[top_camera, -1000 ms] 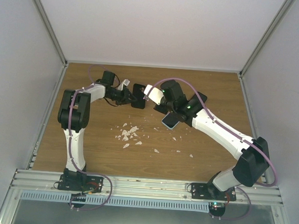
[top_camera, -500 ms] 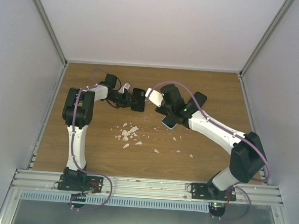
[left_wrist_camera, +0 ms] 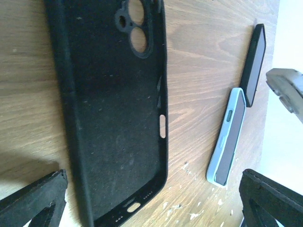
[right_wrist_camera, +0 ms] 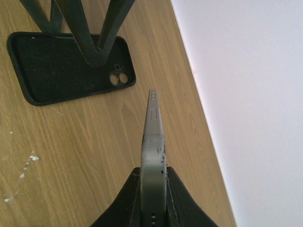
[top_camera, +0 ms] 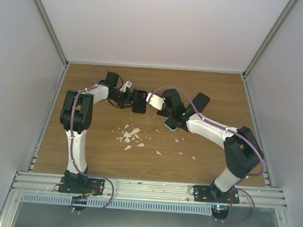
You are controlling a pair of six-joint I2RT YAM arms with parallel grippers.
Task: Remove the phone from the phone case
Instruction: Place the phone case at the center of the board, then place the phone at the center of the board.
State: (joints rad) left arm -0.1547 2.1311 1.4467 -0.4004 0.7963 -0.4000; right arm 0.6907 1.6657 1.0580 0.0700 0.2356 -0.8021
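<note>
- Top view: the left arm and the right arm both reach to the far middle of the table, and their ends nearly meet there.
- The right jaws are closed on the pale phone. It is apart from the black phone case, which sits at the left jaws.
- From this height I cannot tell how wide the left jaws stand.
- A light-blue handset lies just beside the right wrist, and a black handset lies farther back. White scraps are scattered on the wood nearer the arm bases.
- Left wrist view: the phone case lies flat on the table with its hollow side up and nothing inside. The camera holes and side slots show bare wood through them.
- The left jaws stand wide open and grip nothing. One of the fingers is at the lower left of the case and the other is far off at the lower right.
- The light-blue handset and the black handset rest on the table to the right of the case, well apart from it.
- Right wrist view: the right jaws are clamped on the phone, which is seen edge-on as a thin grey strip pointing away from the camera.
- The empty phone case lies on the table beyond and to the left. The dark fingers of the left jaws stand over it, and I cannot tell whether they touch it.
</note>
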